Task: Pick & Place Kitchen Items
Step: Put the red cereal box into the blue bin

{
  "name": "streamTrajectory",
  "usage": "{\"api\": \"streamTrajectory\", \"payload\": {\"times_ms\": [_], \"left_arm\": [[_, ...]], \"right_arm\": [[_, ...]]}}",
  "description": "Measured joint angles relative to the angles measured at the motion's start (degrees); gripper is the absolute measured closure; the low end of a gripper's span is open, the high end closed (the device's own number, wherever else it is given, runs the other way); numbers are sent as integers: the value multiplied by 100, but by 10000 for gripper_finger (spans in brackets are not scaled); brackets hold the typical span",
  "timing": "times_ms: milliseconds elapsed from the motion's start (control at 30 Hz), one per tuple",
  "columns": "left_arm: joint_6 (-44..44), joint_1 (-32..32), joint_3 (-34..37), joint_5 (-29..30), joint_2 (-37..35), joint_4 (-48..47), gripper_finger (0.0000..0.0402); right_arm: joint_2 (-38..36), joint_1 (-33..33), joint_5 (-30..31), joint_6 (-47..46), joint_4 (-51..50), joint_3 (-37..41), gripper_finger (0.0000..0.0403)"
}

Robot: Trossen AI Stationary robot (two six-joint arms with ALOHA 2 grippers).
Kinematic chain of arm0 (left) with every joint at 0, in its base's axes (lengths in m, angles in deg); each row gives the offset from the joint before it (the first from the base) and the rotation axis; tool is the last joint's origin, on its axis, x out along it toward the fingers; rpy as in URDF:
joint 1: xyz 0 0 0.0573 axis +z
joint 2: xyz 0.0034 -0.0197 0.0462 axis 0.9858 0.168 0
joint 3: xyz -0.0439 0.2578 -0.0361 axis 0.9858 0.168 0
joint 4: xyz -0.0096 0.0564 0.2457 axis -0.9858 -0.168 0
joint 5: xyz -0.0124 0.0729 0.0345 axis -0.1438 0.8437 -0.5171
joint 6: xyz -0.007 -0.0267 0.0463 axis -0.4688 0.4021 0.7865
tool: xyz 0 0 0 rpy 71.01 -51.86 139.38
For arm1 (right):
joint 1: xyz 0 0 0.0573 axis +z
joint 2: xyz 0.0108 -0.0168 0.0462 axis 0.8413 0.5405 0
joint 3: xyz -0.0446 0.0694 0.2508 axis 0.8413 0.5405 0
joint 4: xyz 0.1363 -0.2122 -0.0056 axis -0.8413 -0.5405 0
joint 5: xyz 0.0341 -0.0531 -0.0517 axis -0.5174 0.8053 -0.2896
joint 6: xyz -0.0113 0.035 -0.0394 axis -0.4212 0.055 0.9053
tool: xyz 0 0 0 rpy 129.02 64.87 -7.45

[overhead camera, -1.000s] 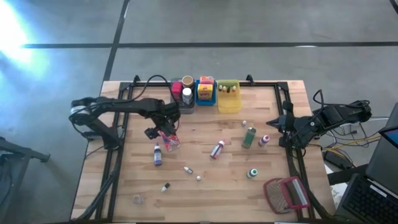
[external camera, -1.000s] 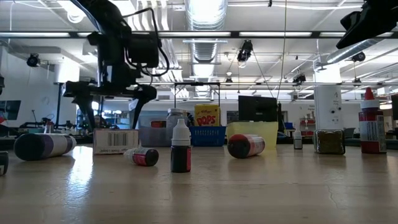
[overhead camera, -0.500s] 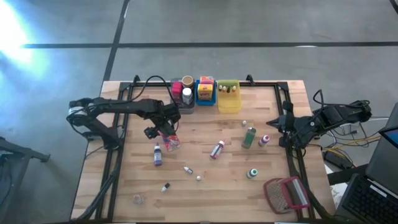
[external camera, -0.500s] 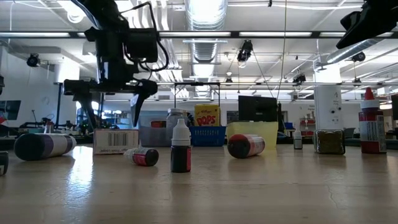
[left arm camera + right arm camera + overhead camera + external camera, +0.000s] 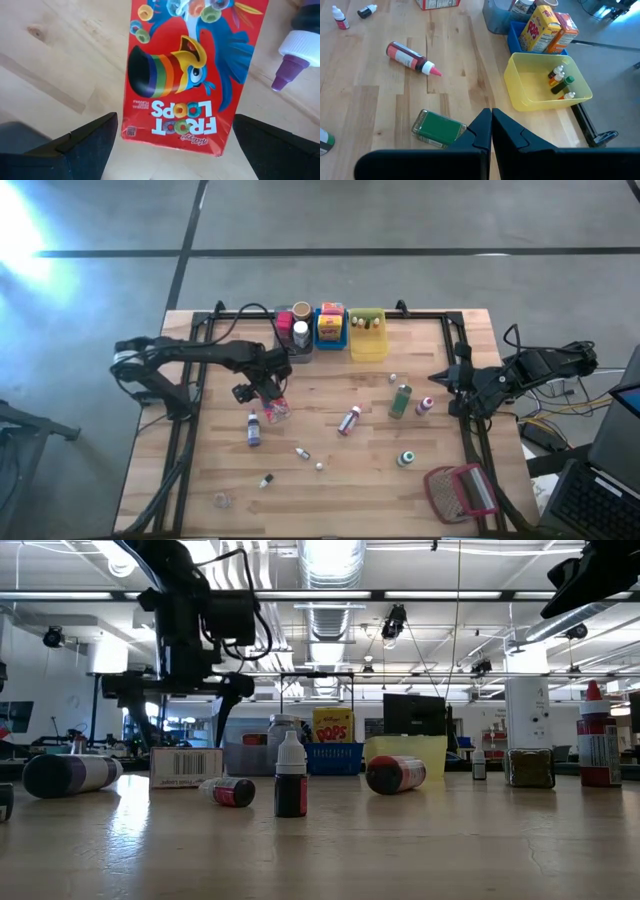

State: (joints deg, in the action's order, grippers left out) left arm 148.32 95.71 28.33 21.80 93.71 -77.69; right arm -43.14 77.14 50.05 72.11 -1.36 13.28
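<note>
A red Froot Loops box (image 5: 187,70) lies flat on the wooden table, its print facing up. In the low view its barcoded side (image 5: 186,767) faces the camera. My left gripper (image 5: 175,127) hangs open above the box and points down, one finger on each side of it, touching nothing. In the high view this gripper (image 5: 262,388) is left of the table's middle. A purple bottle (image 5: 295,50) lies beside the box. My right gripper (image 5: 491,120) waits shut at the table's right edge (image 5: 440,378), above a green jar (image 5: 439,129).
Grey (image 5: 298,340), blue (image 5: 331,328) and yellow (image 5: 367,335) bins stand at the far edge with items in them. Small bottles lie scattered: a red one with a pink tip (image 5: 349,420), a green one (image 5: 401,400), a purple one (image 5: 253,429). A red-framed mesh object (image 5: 460,492) lies near right.
My left gripper has rolled a little about the line it points along, staying open above the red box. Nothing on the table has moved.
</note>
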Motion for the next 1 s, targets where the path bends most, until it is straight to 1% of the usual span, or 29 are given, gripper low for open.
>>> {"api": "streamTrajectory", "payload": {"times_ms": [300, 467, 733, 1000], "left_arm": [[17, -11, 0, -20, 430, 157, 2], [-45, -9, 0, -244, 601, 194, 2], [-329, 70, -15, -638, 612, 195, 2], [-410, 116, -15, -745, 610, 175, 2]], "right_arm": [[0, 0, 0, 0, 0, 0, 394], [0, 0, 0, 0, 0, 0, 394], [0, 0, 0, 0, 0, 1, 394], [0, 0, 0, 0, 0, 0, 394]]}}
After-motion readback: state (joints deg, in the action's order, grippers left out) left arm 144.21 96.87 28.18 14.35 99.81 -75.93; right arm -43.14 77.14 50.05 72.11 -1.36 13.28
